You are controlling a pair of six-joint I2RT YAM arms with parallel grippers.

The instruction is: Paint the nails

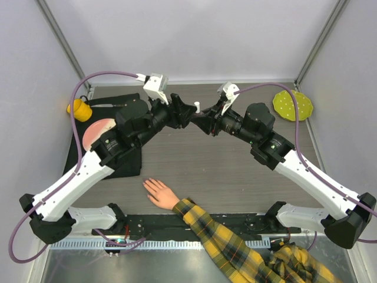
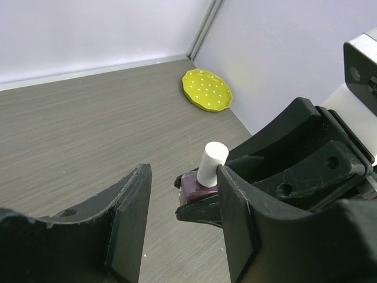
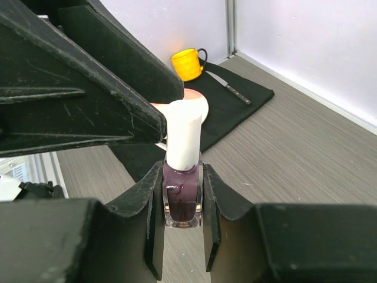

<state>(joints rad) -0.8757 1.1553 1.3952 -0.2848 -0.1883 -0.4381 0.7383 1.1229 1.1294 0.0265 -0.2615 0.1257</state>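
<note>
Five nails (image 1: 147, 184) tip the plaid-sleeved hand (image 1: 160, 193) at six o'clock, well apart from both claws at twelve. Right claw (image 3: 182, 177) pinches a purple bottle (image 3: 182, 206). Left claw (image 2: 185, 171), part-open, straddles its white cap (image 2: 212, 162). Mug (image 1: 79, 109) at ten, dish (image 1: 293, 105) at two.

The nails (image 1: 146, 184) are sitting at the fingertips of a pale flesh-coloured hand (image 1: 160, 193). It is lying flat, back upward, on the grey wood-grain surface (image 1: 194, 159), close to the near edge and roughly midway across it. The fingers are spreading slightly and pointing left and a little away from the near edge, so the nails are lying at the hand's upper-left end, facing up. A yellow-and-black plaid sleeve (image 1: 206, 227) is covering the wrist and trailing off to the lower right. In the overhead view the nails are showing too small to tell their colour or finish.
</note>
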